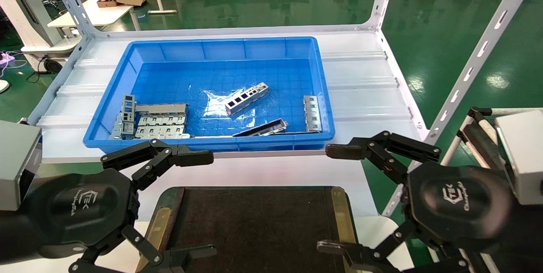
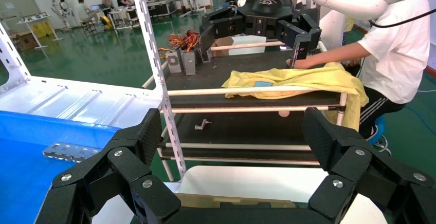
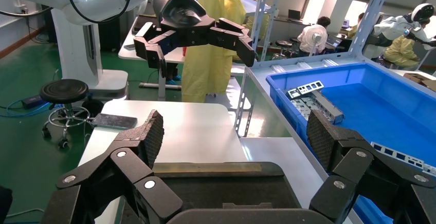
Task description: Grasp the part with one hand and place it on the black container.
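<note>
Here the left gripper and right gripper hang wide open and empty beside the black container; the part lies in the blue bin.

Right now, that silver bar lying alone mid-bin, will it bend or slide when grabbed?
The part looks like stamped metal with a box section, so it is probably stiff. Its cutouts suggest it is light. It lies on the glossy blue bin floor, so it may skid if nudged.

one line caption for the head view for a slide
Both open grippers, left and right, flank the black container below the blue bin of metal parts.
</note>
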### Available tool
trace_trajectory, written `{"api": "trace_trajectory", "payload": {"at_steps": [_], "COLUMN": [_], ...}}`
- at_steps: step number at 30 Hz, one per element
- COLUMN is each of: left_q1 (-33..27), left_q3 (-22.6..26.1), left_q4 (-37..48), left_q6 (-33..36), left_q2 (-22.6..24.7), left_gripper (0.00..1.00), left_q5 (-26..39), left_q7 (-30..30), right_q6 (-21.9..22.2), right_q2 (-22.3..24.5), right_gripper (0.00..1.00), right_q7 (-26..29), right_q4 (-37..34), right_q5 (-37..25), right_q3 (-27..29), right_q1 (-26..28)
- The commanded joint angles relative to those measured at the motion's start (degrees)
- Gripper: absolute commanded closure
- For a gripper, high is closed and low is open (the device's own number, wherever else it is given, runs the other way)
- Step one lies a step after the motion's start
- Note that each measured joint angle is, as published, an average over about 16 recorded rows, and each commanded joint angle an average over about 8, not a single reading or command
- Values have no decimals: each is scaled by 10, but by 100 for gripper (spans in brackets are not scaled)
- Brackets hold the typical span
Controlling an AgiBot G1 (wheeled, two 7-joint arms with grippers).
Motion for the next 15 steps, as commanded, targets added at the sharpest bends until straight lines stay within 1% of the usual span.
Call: {"api": "trace_trajectory", "payload": {"at_steps": [1, 15], "left_q1": [0, 0], "left_q3": [0, 0], "left_q4": [0, 0], "left_q6": [0, 0], "left_q2": [0, 0], "left_gripper": [0, 0], "left_q5": [0, 0], "left_q7": [0, 0], "right_q6": [0, 0], "right_q2": [0, 0], "right_gripper": [0, 0], "right_q7": [0, 0], "right_q4": [0, 0], "right_q5": [0, 0], "right_q3": [0, 0], "right_q1": [0, 0]}}
